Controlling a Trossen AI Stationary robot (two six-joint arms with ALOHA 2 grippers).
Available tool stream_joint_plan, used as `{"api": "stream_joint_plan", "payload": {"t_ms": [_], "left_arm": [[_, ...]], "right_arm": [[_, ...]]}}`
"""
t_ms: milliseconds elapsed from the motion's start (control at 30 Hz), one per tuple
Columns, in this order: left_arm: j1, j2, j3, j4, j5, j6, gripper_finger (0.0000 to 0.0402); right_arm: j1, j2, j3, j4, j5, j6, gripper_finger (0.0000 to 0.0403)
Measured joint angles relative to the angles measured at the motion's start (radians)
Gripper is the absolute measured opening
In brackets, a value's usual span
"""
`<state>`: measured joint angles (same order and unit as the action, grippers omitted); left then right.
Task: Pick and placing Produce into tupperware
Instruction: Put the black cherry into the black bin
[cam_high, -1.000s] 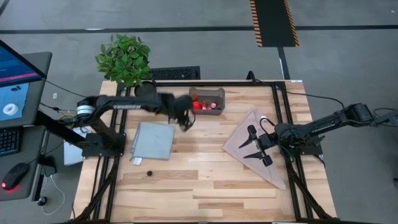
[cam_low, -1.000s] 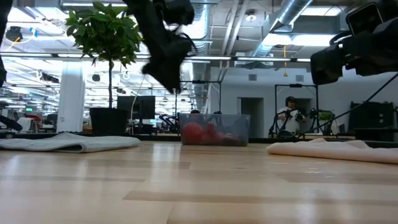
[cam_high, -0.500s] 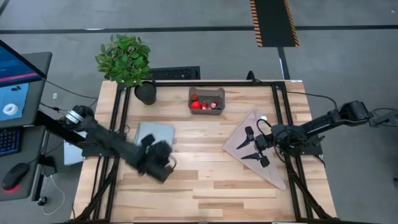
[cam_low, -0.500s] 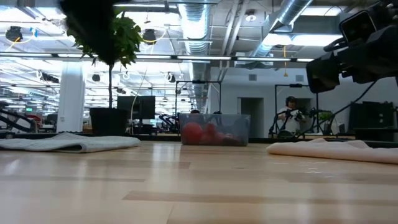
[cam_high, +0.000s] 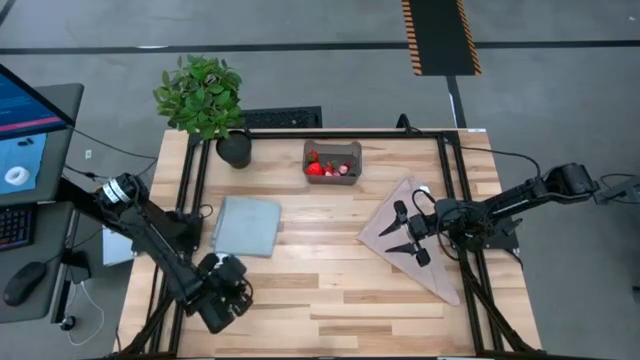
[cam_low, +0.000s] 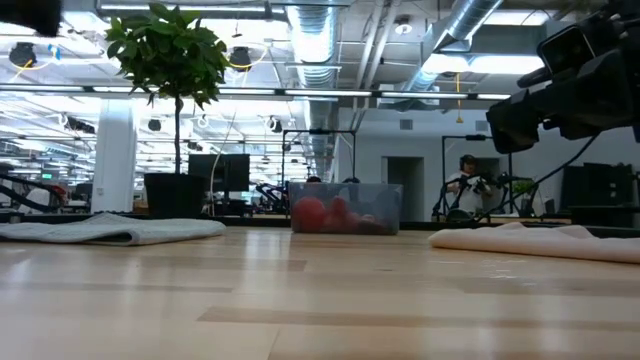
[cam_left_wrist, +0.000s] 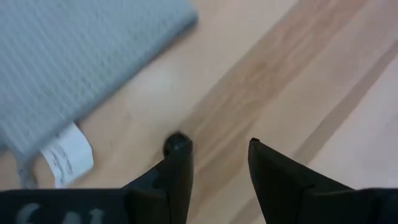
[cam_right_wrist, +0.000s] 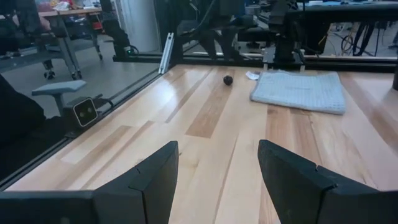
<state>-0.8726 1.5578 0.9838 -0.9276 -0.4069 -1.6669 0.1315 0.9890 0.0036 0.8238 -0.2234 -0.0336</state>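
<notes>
the small translucent grey plastic tub (cam_high: 332, 161) sits at the far middle of the pale wooden worktop (cam_high: 330, 290), and the red and pink fruit pieces (cam_high: 322, 167) lie inside it, one bigger bright red one showing through the wall in the low view (cam_low: 310, 213). one small dark maroon berry (cam_left_wrist: 178, 144) lies loose on the wood at the near left, just off the near corner of the flat blue-grey square mat (cam_high: 247, 225), beside the mat's white label (cam_left_wrist: 66, 159). the left gripper (cam_high: 226, 291) hangs over the near left part of the worktop, close to that berry; in its own wrist view the two dark fingers (cam_left_wrist: 175, 177) stand apart with bare wood between them, and the berry shows just past the tip of one finger, not between them and not held. the right gripper (cam_high: 404, 234) waits over the beige triangular cloth (cam_high: 425, 245) on the right side, its fingers (cam_right_wrist: 154, 174) spread with nothing in them. a leafy green plant (cam_high: 200, 93) in a black pot (cam_high: 234, 150) stands at the far left corner, left of the tub and well apart from it. far behind the worktop, in the low view, a person (cam_low: 465, 186) sits in the room.
</notes>
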Motion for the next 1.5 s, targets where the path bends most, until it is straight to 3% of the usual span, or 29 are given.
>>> {"api": "stream_joint_plan", "payload": {"t_ms": [400,567,800,967,1167,1367,1500], "left_arm": [[-0.077,0.038,-0.021,-0.024,0.065,-0.117,0.0142],[-0.065,0.138,-0.017,-0.032,0.183,-0.055,0.0142],[-0.066,0.209,-0.009,-0.024,0.181,-0.042,0.0142],[-0.067,0.211,-0.01,-0.028,0.108,-0.002,0.0139],[-0.047,0.212,-0.011,-0.059,0.088,0.056,0.01],[-0.012,0.212,-0.012,0.036,0.049,0.214,0.0013],[0.034,0.212,-0.012,0.096,0.034,0.337,0.0005]], "right_arm": [[-0.003,0.0,0.0,0.0,0.0,0.0,0.0243],[-0.002,0.0,0.0,0.0,0.0,0.007,0.0243],[-0.002,0.0,0.0,0.0,0.0,0.007,0.0243],[-0.002,0.0,0.0,0.0,0.0,0.007,0.0243],[-0.002,0.0,0.0,0.0,0.0,0.007,0.0243],[-0.002,0.0,0.0,0.0,0.0,0.007,0.0243],[-0.002,0.0,0.0,0.0,0.0,0.007,0.0243]]}}
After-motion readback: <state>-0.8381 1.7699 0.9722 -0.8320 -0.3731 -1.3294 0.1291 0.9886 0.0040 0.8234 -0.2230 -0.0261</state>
